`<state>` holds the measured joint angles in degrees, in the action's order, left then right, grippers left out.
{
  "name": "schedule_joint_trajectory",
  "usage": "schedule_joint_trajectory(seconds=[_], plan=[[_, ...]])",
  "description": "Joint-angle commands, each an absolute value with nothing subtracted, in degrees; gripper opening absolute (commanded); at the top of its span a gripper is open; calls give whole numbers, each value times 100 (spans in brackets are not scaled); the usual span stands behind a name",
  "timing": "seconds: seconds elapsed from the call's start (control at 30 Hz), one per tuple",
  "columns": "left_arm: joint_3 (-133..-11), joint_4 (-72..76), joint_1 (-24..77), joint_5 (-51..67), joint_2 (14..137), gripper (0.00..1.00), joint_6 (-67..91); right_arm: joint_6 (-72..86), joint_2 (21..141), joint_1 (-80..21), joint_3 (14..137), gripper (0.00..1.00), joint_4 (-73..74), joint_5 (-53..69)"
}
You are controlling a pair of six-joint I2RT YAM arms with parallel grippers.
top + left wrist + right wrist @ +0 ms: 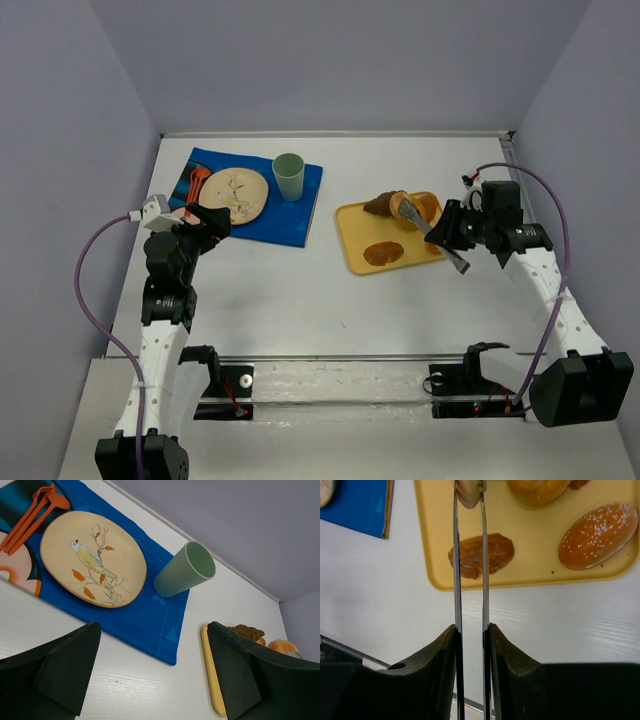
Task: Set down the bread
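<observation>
The small round pale golden-tan bun (403,207) sits at the far side of the flat yellow tray (350,242), caught between the tips of a pair of slim metal tongs (440,243). It has a dark brown croissant (378,205) just beside it on the left and a plain brown bread on the right. Being round, it shows no clear long axis. The right wrist view catches only its lower edge, so I cannot tell whether it touches the tray.

The right gripper (450,230) is pressed together on the tongs' two blades, which run from the near right up to the bun. A flat brown oval piece (383,253) lies on the tray's near half.

The left gripper (205,222) has its fingers spread wide, gripping nothing, by the near edge of a blue cloth (300,215). The cloth carries a bird-painted plate (235,193) and an upright pale green cup (288,177).
</observation>
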<state>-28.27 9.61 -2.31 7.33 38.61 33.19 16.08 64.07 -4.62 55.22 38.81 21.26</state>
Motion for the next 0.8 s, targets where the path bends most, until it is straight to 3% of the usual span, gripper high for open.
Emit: schedule_joint_trajectory(seconds=[0.0, 0.13, 0.37, 0.53, 0.77], plan=[[-3032, 1222, -202, 817, 3788, 99, 3322, 1556, 6100, -510, 6108, 10, 3718, 2416], [-3050, 1195, -211, 809, 3814, 99, 3322, 1556, 6117, -755, 6319, 9, 3499, 2723], [-3120, 994, -202, 607, 3815, 99, 3322, 1495, 7179, -2869, 7144, 9, 2620, 2532], [-3129, 914, -211, 492, 3736, 99, 3392, 1433, 8950, -3875, 8365, 9, 2145, 1754], [-3129, 896, -211, 431, 3797, 99, 3419, 1792, 11413, -4148, 10545, 9, 2039, 1504]])
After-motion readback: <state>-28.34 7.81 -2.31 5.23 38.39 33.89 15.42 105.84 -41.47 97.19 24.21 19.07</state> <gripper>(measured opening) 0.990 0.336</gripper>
